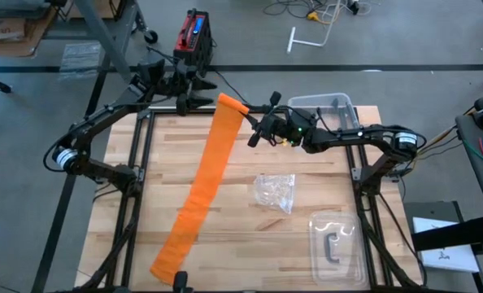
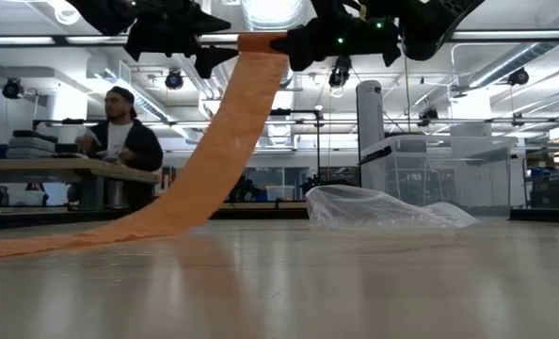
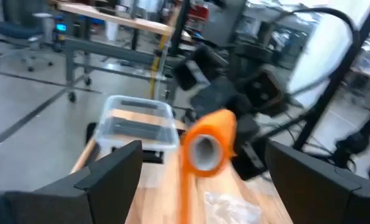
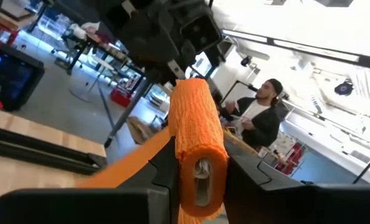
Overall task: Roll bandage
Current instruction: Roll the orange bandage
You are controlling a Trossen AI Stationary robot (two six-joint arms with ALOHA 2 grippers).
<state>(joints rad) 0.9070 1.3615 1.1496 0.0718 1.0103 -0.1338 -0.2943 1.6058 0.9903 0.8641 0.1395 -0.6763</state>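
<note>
Bandage, bright orange fabric strip (image 1: 201,183): my right tool (image 4: 200,177) pinches its rolled end; left tool (image 3: 200,171) gapes empty. Slack could unwind it.

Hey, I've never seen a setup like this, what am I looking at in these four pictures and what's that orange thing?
It is a robot with two dark arms at a wooden table. One picture looks straight down from above, one looks level across the tabletop, and two come from cameras on the arms' wrists. The orange thing is a bandage: one end is wound into a small roll, and the rest hangs down and trails across the table. The right gripper is shut on the roll, holding it up in the air. The left gripper is open, facing the roll's end. Also on the table lie a crumpled plastic wrapper, a clear bin and a clear lid. A person stands in the background.
</note>
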